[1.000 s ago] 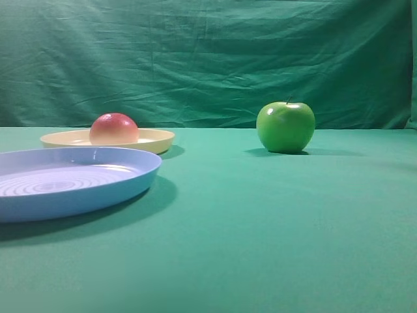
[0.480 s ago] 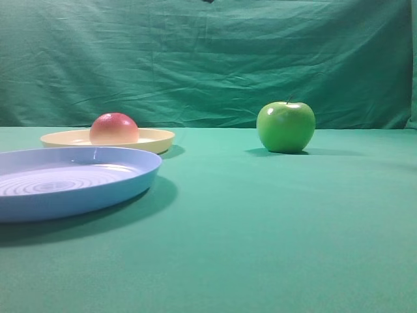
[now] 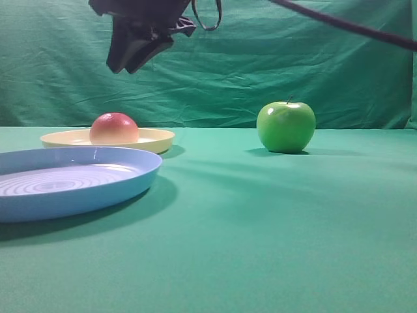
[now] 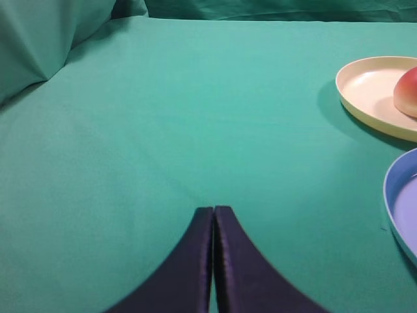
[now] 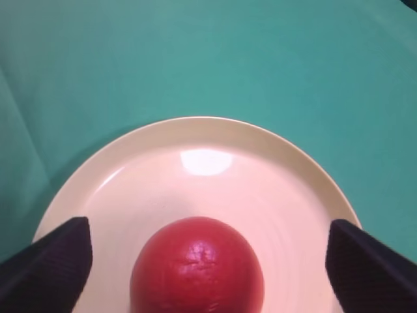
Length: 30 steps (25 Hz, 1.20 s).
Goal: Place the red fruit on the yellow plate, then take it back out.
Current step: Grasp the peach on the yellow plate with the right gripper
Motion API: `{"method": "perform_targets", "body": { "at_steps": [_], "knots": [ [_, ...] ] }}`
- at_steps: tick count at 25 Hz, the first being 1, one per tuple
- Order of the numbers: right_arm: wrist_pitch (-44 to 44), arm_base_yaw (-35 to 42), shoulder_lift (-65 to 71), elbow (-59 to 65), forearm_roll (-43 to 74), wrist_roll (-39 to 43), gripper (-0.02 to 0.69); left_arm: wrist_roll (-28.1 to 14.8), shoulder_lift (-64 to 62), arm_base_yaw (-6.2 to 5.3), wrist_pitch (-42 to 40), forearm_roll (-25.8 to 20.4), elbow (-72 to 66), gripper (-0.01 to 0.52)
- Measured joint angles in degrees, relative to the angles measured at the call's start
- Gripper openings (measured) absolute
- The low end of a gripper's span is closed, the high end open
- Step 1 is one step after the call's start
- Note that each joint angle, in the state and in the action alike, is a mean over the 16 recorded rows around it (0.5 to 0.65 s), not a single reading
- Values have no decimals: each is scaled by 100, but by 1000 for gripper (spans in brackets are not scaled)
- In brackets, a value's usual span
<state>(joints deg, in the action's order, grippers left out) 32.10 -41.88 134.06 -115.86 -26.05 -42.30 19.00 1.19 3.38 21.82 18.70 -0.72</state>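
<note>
We count two fruits, one red fruit and one green apple, two plates, one yellow plate and one larger blue plate, plus two pincers, left pincer and right pincer.

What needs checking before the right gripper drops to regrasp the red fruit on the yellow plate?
1. Round red fruit sits on the shallow pale-yellow plate: ok.
2. Right gripper jaws spread wider than the fruit: ok.
3. Gripper centred over the fruit: ok.
4. Gripper above the fruit, no contact: ok.
5. Left gripper shut, away from the plate: ok.
6. Glossy green apple and light-blue ringed plate clear of descent: ok.
</note>
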Motion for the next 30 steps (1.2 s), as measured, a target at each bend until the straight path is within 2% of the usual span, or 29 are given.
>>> {"method": "perform_targets", "body": {
  "at_steps": [3, 6, 9, 15, 21, 25, 30],
  "knots": [
    [-192, -19, 162, -16, -6, -5, 623, 0, 0, 0, 0, 0, 0, 0],
    [-303, -27, 291, -19, -8, -8, 613, 0, 0, 0, 0, 0, 0, 0],
    [-346, -28, 388, -21, -8, -11, 560, 0, 0, 0, 0, 0, 0, 0],
    [-190, 2, 458, -37, -7, -10, 390, 0, 0, 0, 0, 0, 0, 0],
    [341, 172, 123, -53, 9, 95, 239, 0, 0, 0, 0, 0, 0, 0],
    [894, 387, -359, -64, 131, 343, 184, 0, 0, 0, 0, 0, 0, 0],
    [1744, 748, -1176, -65, 501, 919, 175, 0, 0, 0, 0, 0, 0, 0]
  ]
}}
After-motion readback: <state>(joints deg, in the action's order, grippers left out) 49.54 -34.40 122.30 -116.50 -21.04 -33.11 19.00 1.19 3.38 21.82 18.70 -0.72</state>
